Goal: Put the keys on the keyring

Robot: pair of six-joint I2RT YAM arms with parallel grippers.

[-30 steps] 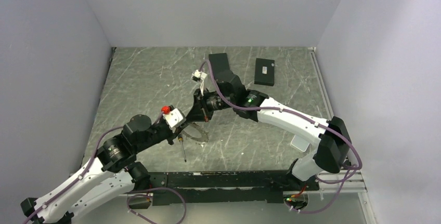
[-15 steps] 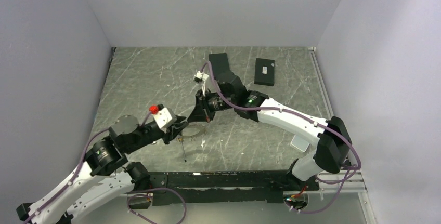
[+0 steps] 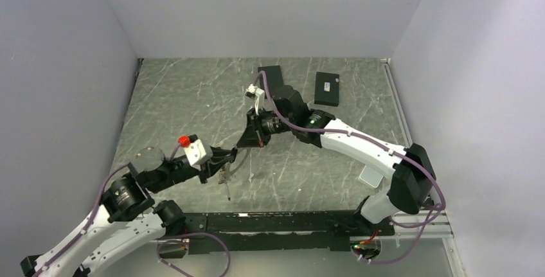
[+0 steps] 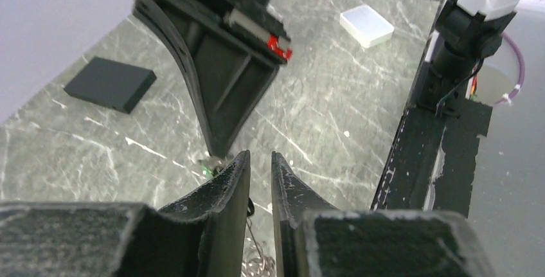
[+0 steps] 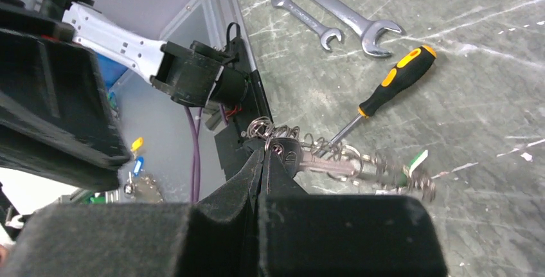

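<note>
The keyring hangs tilted above the table between my two grippers, with small grey keys and a green tag bunched on it. My right gripper is shut on a dark-headed key at the ring; in the top view the right gripper points down-left. My left gripper meets it from the left. In the left wrist view, the left gripper has its jaws a narrow slit apart, with the ring's thin wire between them. The right gripper's black fingers stand just beyond.
A yellow-and-black screwdriver lies on the table under the ring, also in the right wrist view. Two silver wrenches lie beyond it. Black boxes sit at the back. A white box lies near the right arm's base.
The keyring has tilted on edge. My left arm has drawn back left and higher; my right gripper has sunk slightly.
</note>
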